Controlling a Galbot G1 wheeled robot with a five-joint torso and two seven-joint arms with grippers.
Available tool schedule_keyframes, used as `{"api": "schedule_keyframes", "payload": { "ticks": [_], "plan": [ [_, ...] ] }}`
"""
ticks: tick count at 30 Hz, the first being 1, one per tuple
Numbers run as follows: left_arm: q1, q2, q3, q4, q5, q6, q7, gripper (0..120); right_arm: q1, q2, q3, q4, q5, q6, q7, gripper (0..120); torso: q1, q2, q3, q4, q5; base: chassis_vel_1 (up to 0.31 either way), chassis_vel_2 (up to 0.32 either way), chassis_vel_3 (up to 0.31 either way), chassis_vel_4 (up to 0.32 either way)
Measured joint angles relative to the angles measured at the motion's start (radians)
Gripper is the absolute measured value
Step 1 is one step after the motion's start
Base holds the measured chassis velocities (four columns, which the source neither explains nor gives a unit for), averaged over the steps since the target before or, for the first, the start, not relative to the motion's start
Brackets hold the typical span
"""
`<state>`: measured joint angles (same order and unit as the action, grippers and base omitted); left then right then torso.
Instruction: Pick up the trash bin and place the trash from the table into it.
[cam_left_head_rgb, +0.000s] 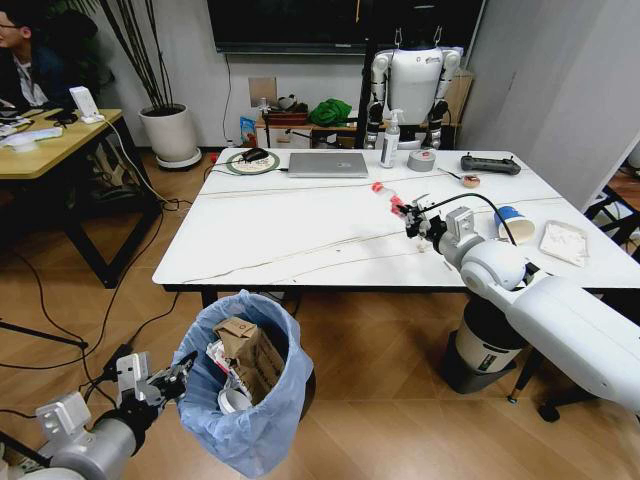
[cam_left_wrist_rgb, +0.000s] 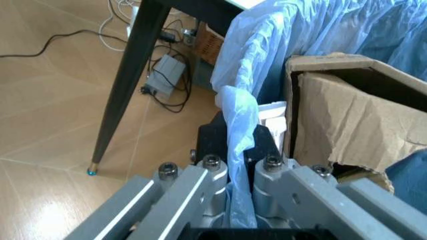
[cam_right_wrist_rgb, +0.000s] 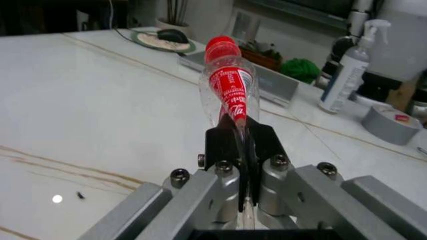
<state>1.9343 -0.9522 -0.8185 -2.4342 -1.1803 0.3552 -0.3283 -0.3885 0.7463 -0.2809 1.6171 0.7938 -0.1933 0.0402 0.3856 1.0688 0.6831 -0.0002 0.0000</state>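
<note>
Nearest your head camera is the trash bin (cam_left_head_rgb: 250, 400), hanging in front of the table (cam_left_head_rgb: 300, 235) at the lower left of that view, its light-blue bag (cam_left_head_rgb: 262, 425) bulging around torn brown cardboard (cam_left_head_rgb: 248, 350) and white scraps. Your left gripper (cam_left_head_rgb: 175, 378) is at the bin's near rim, and the left wrist view gives you what the head view cannot: the black fingers (cam_left_wrist_rgb: 212, 137) are clenched on a fold of the blue liner (cam_left_wrist_rgb: 240, 125) at the rim, with the cardboard box wall (cam_left_wrist_rgb: 347, 120) just inside and a black table leg (cam_left_wrist_rgb: 127, 80) beyond. Over the tabletop, your right gripper (cam_left_head_rgb: 408, 212) is held above the marble, right of centre. From the head camera you see only a small red-and-white object (cam_left_head_rgb: 390, 198) there; the right wrist view shows it as a crushed clear bottle (cam_right_wrist_rgb: 228, 87) with a red label and red cap (cam_right_wrist_rgb: 220, 45), pinched flat between the closed fingers (cam_right_wrist_rgb: 220, 145). Its long axis runs straight out from the jaws, cap end pointing away from the wrist toward the laptop (cam_left_head_rgb: 328, 164) and mouse (cam_left_head_rgb: 254, 154). A blue paper cup (cam_left_head_rgb: 512, 222) lies on the table beside the right forearm.
</note>
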Motion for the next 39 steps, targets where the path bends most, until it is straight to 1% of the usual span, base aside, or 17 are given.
{"api": "schedule_keyframes", "payload": {
  "ticks": [3, 4, 6, 7, 12, 16, 20, 25, 28, 31, 34, 39],
  "plan": [
    [-0.018, 0.009, 0.011, 0.015, -0.012, 0.000, -0.002, 0, 0.009, 0.009, -0.016, 0.005, 0.047, 0.048, -0.029, 0, 0.000, 0.000, 0.000, 0.0001, 0.0000, 0.000, 0.000, 0.000, 0.000],
    [-0.027, 0.014, 0.020, 0.023, -0.016, 0.000, -0.002, 0, 0.010, 0.014, -0.023, 0.015, 0.088, 0.084, -0.062, 0, 0.000, 0.000, 0.000, 0.0001, 0.0000, 0.000, 0.000, 0.000, 0.000],
    [-0.039, 0.020, 0.031, 0.034, -0.020, 0.000, -0.002, 0, 0.012, 0.018, -0.028, 0.032, 0.136, 0.111, -0.101, 0, 0.000, 0.000, 0.000, 0.0000, 0.0000, 0.000, 0.000, 0.000, 0.000],
    [-0.039, 0.020, 0.031, 0.034, -0.020, 0.000, -0.002, 0, 0.012, 0.018, -0.028, 0.032, 0.136, 0.111, -0.101, 0, 0.000, 0.000, 0.000, 0.0000, 0.0000, 0.000, 0.000, 0.000, 0.000],
    [-0.067, 0.034, 0.050, 0.062, -0.042, -0.001, -0.005, 0, 0.038, 0.048, -0.065, 0.126, 0.261, 0.169, -0.204, 0, 0.000, 0.000, 0.000, 0.0001, -0.0002, 0.000, 0.000, 0.000, 0.000],
    [-0.074, 0.035, 0.053, 0.072, -0.049, -0.001, -0.006, 0, 0.057, 0.071, -0.098, 0.162, 0.288, 0.199, -0.228, 0, 0.000, 0.000, 0.000, 0.0002, -0.0003, 0.000, 0.000, 0.000, 0.000],
    [-0.076, 0.039, 0.051, 0.077, -0.058, -0.002, -0.007, 0, 0.097, 0.123, -0.189, 0.218, 0.363, 0.252, -0.256, 0, 0.000, 0.000, 0.000, 0.0003, -0.0005, 0.000, 0.000, 0.000, 0.000],
    [-0.078, 0.042, 0.042, 0.077, -0.067, -0.002, -0.011, 0, 0.120, 0.157, -0.254, 0.241, 0.383, 0.290, -0.271, 0, 0.000, 0.000, 0.000, 0.0003, -0.0004, 0.000, 0.000, 0.000, 0.000],
    [-0.078, 0.044, 0.036, 0.075, -0.072, -0.002, -0.015, 0, 0.142, 0.193, -0.312, 0.250, 0.405, 0.319, -0.293, 0, 0.000, 0.000, 0.000, 0.0002, -0.0004, 0.000, 0.000, 0.000, 0.000],
    [-0.078, 0.044, 0.034, 0.073, -0.073, -0.002, -0.016, 0, 0.146, 0.204, -0.332, 0.251, 0.408, 0.329, -0.304, 0, 0.000, 0.000, 0.000, 0.0002, -0.0004, 0.000, 0.000, 0.000, 0.000],
    [-0.071, 0.044, 0.026, 0.068, -0.080, -0.002, -0.019, 0, 0.148, 0.224, -0.361, 0.250, 0.400, 0.352, -0.357, 0, 0.000, 0.000, 0.000, 0.0001, -0.0002, 0.000, 0.000, 0.000, 0.000],
    [-0.063, 0.047, 0.017, 0.059, -0.088, -0.002, -0.025, 0, 0.138, 0.247, -0.378, 0.250, 0.385, 0.362, -0.398, 0, 0.000, 0.000, 0.000, 0.0000, 0.0000, 0.000, 0.000, 0.000, 0.000]
  ]
}}
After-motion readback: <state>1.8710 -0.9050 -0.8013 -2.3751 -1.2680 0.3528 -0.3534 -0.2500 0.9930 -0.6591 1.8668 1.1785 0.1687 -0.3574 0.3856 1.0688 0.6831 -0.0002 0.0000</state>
